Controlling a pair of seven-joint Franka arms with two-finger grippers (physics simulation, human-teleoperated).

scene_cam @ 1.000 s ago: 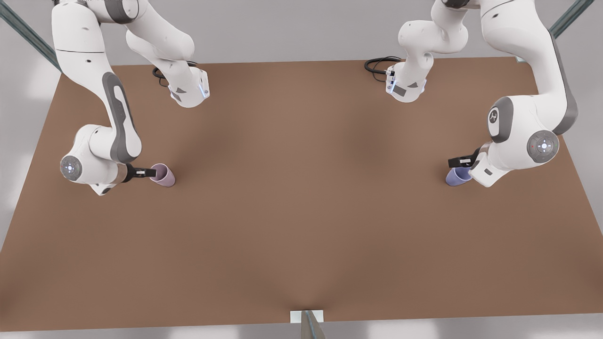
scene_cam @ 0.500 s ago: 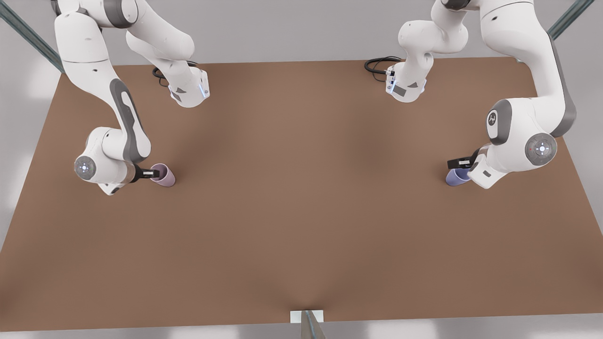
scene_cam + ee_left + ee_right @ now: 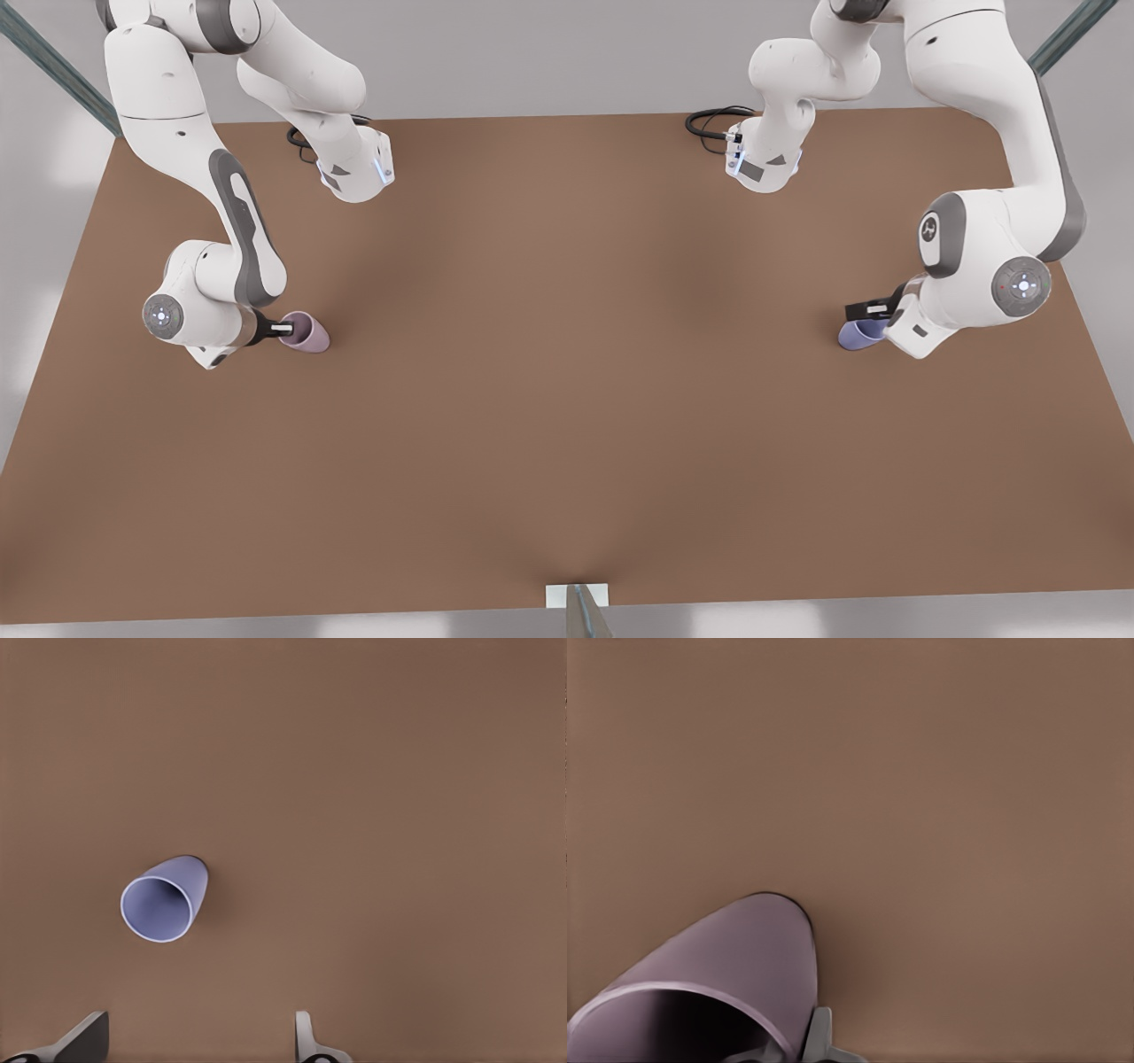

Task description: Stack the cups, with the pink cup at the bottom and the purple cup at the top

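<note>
Now right gripper (image 3: pixel 285 330) fingers pinch pink cup (image 3: pixel 310 334) rim; left gripper (image 3: pixel 199 1041) fingers apart above purple cup (image 3: pixel 164 900).

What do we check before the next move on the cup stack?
1. Pink cup upright on table: ok.
2. Purple cup upright, far from the pink cup: ok.
3. Right gripper at pink cup's rim, grip secure: cannot tell.
4. Left gripper open: ok.
5. Left gripper around purple cup: not ok, cup sits ahead of it.
6. Cups stacked: not ok.
</note>
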